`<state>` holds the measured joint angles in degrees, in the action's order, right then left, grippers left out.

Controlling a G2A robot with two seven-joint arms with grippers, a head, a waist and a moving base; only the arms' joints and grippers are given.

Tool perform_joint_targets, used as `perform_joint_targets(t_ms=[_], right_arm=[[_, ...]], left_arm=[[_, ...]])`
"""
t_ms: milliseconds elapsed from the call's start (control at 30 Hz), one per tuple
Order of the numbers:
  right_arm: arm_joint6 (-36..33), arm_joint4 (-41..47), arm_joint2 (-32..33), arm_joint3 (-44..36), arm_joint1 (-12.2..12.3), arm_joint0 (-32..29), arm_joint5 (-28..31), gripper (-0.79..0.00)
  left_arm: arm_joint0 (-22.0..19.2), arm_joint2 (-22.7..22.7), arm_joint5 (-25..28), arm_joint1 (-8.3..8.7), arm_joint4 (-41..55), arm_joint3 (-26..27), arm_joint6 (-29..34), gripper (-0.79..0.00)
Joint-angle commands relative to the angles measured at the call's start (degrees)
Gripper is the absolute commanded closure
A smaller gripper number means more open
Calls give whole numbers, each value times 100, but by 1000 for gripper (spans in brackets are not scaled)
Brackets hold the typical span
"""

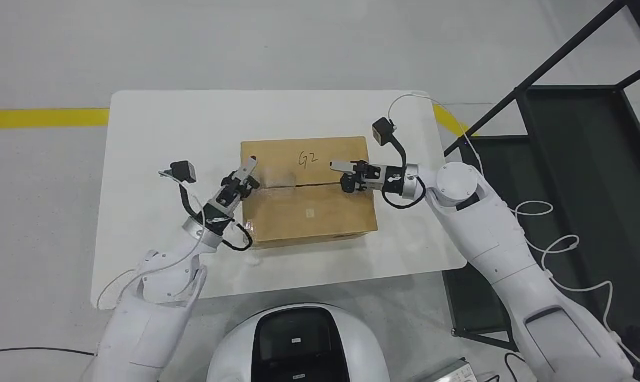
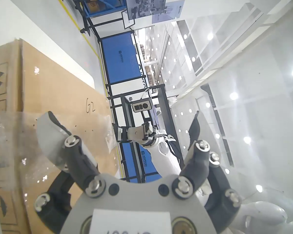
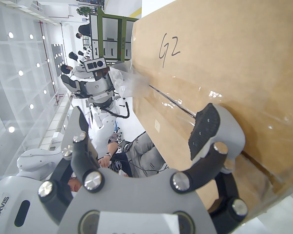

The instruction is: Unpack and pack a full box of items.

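Note:
A closed cardboard box (image 1: 305,207) marked "G2" sits in the middle of the white table (image 1: 150,182). Clear tape (image 3: 234,101) runs along its top seam, and a crumpled loose end (image 3: 134,83) sticks up at the box's far end. My left gripper (image 1: 243,178) is at the box's left end, over the seam, open with nothing between its fingers (image 2: 51,127). The box (image 2: 51,86) lies beside it under wrinkled tape (image 2: 5,127). My right gripper (image 1: 340,172) is at the right end of the seam, open, with one fingertip (image 3: 205,127) against the box top (image 3: 222,49) by the seam.
A black metal rack (image 1: 570,132) stands just off the table's right side. A yellow line (image 1: 50,117) crosses the floor behind the table. Bare table surface surrounds the box on all sides. White cables (image 1: 540,242) hang by the right arm.

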<state>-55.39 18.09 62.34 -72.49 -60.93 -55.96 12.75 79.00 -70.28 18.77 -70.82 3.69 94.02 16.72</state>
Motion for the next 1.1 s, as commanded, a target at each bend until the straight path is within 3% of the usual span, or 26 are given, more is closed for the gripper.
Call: perform_joint_targets(t_ms=[0, 300, 500, 567, 633, 700, 800, 967, 1067], right_arm=[[0, 0, 0, 0, 0, 0, 0, -785], [0, 0, 0, 0, 0, 0, 0, -785], [0, 0, 0, 0, 0, 0, 0, -785], [0, 0, 0, 0, 0, 0, 0, -785], [0, 0, 0, 0, 0, 0, 0, -785], [0, 0, 0, 0, 0, 0, 0, -785], [0, 0, 0, 0, 0, 0, 0, -785], [0, 0, 0, 0, 0, 0, 0, -785], [0, 0, 0, 0, 0, 0, 0, -785]], left_arm=[[-57, 80, -42, -16, -47, 39, -1, -785], [-567, 565, -369, -129, -35, -198, 151, -785], [-99, -251, 118, -5, 484, -80, 322, -785], [130, -548, 116, 57, 1013, 65, 855, -785], [258, -872, -185, 137, 1711, 176, 1772, -785], [296, -1209, -315, 199, 1785, 239, 2061, -785], [335, -1302, -405, 218, 1954, 287, 2187, -785], [509, -1527, -132, 227, 2578, 170, 2288, -785], [539, -1722, -327, 259, 2981, -32, 2606, -785]])
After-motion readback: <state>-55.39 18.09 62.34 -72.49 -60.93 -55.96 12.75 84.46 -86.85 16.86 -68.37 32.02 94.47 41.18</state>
